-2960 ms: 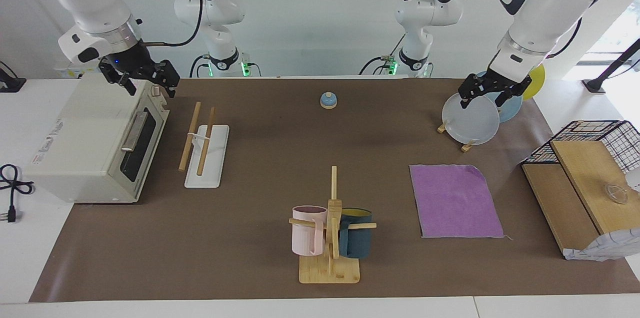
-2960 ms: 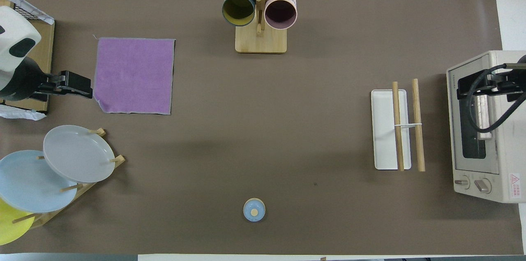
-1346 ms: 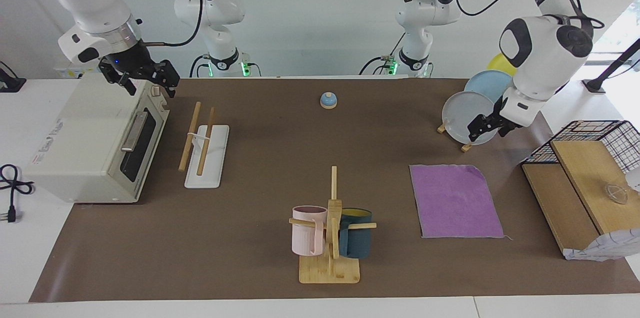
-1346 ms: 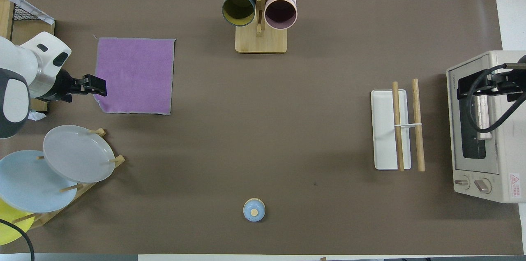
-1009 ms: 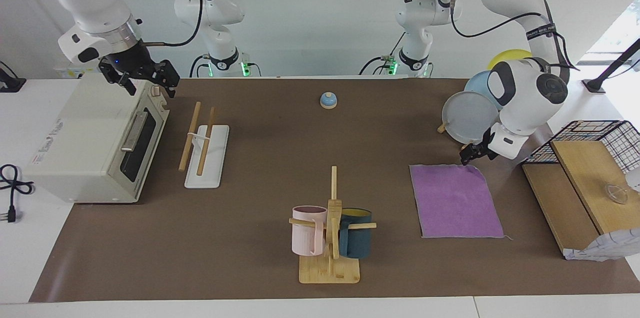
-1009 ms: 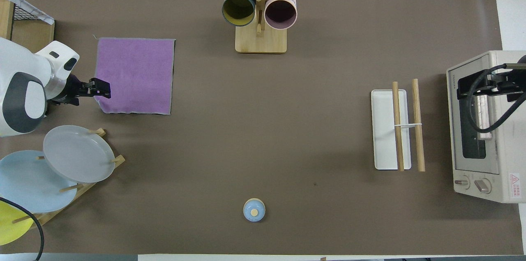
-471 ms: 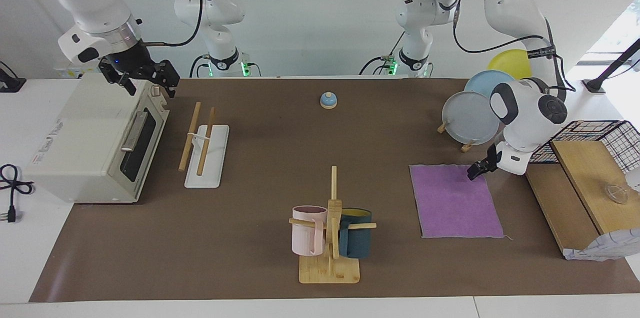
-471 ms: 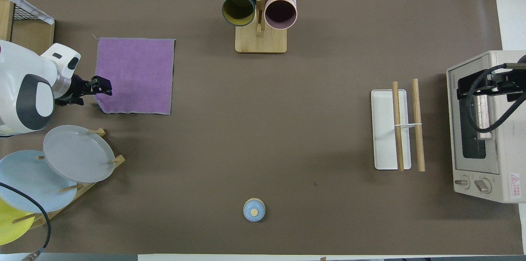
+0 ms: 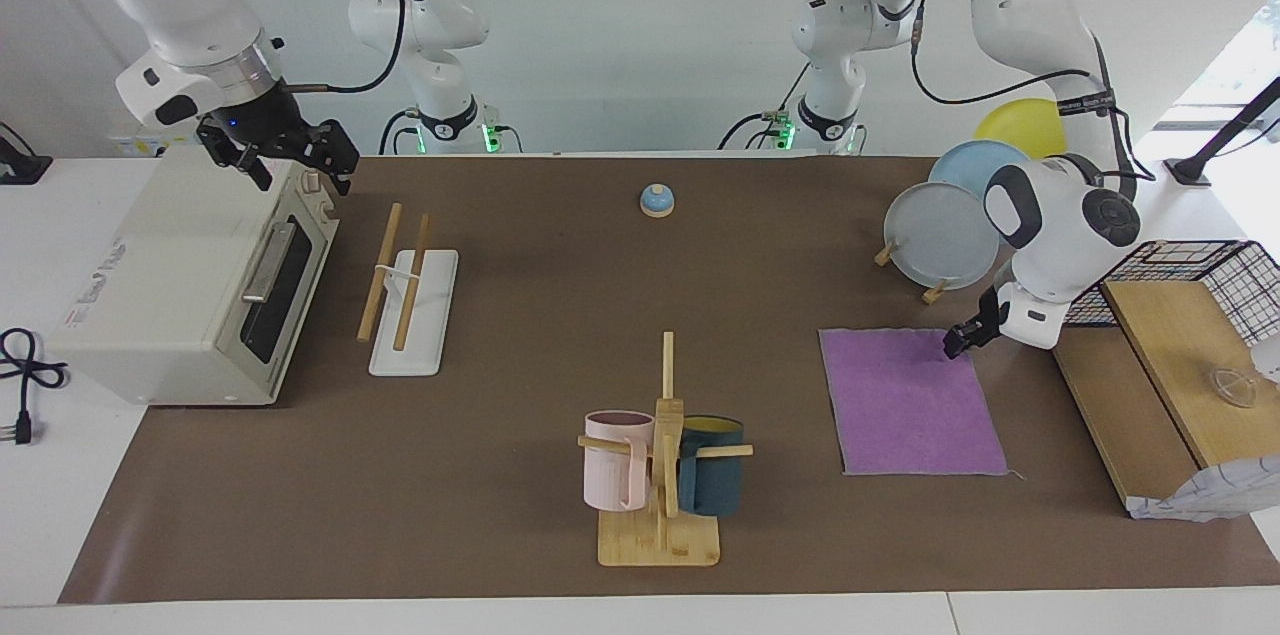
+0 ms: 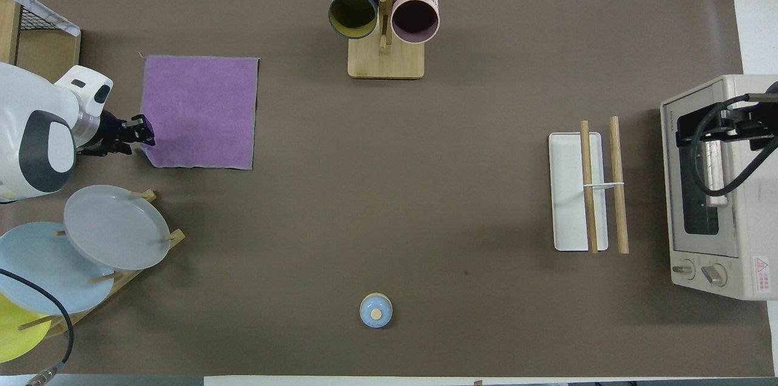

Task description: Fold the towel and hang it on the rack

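At towel [image 9: 912, 403] corner | left end effector [image 9: 957, 340] low, pointing down

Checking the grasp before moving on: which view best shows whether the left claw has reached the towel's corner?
The facing view: the left claw is down at the purple towel corner nearest the plates, though actual contact is unclear. The overhead view shows only the left claw overlapping the towel's edge, not its height.

toaster oven [image 9: 190, 280] at left edge of the facing view | bamboo mug stand [image 9: 660, 475] bottom centre, pink mug [image 9: 612, 471] and dark teal mug [image 9: 713, 478] hanging on it | small blue bell [image 9: 657, 200] upper centre | plates [image 9: 942, 235] on wooden stand, upper right | wire basket [image 9: 1200, 280] at right edge | brown surface [image 9: 550, 315] under all
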